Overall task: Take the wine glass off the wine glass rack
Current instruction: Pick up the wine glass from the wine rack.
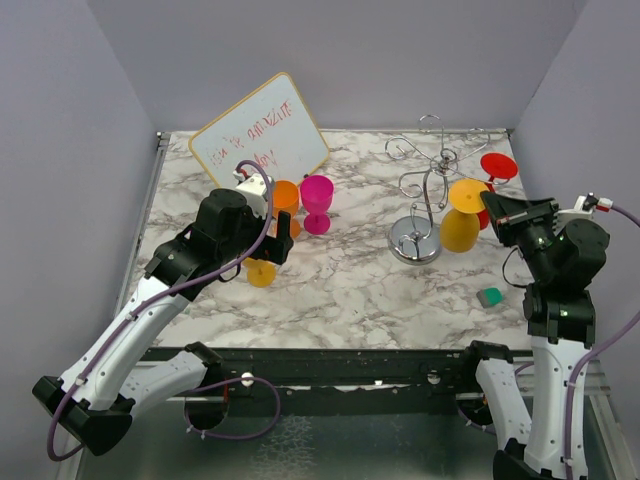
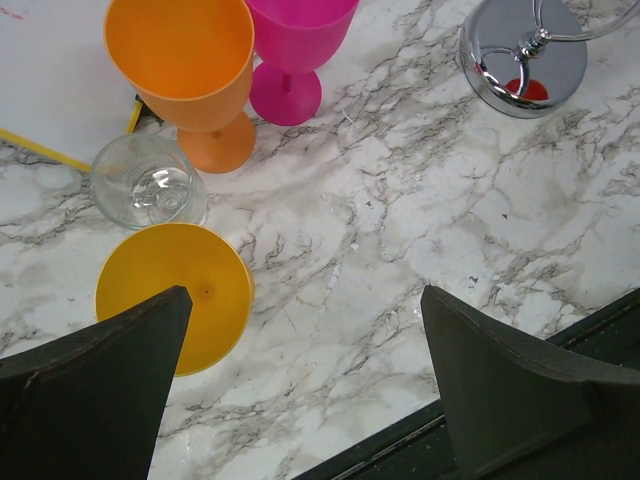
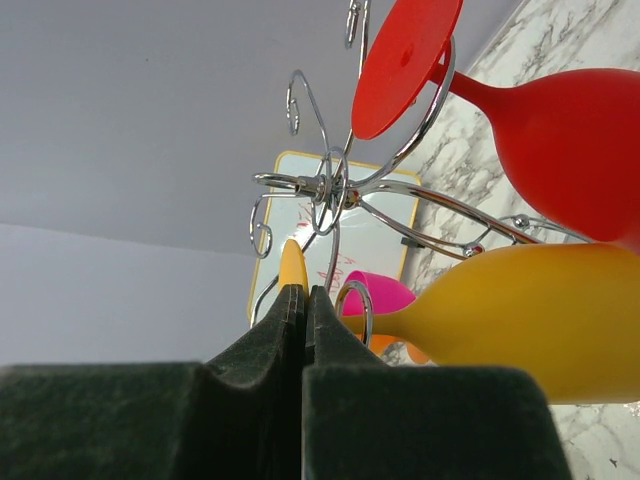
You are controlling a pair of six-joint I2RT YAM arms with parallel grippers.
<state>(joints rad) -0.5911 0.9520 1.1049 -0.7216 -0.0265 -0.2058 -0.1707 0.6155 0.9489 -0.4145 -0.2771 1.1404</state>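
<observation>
The wine glass rack (image 1: 428,185) stands on its mirrored base (image 2: 490,70) at the right of the marble table; its scroll arms (image 3: 325,185) fill the right wrist view. A yellow wine glass (image 1: 460,228) hangs bowl-down from it, stem in a wire ring (image 3: 520,320). A red wine glass (image 1: 498,165) hangs behind it (image 3: 570,150). My right gripper (image 1: 490,203) is shut, tips (image 3: 303,292) at the rim of the yellow foot; a pinch cannot be made out. My left gripper (image 1: 268,250) hangs open (image 2: 305,290) over the table, holding nothing.
At the left stand an orange glass (image 2: 185,70), a pink glass (image 2: 295,40), a clear glass (image 2: 148,180) and a yellow wine glass (image 2: 180,290) beside my left finger. A whiteboard (image 1: 262,135) leans at the back. A small green block (image 1: 489,296) lies front right.
</observation>
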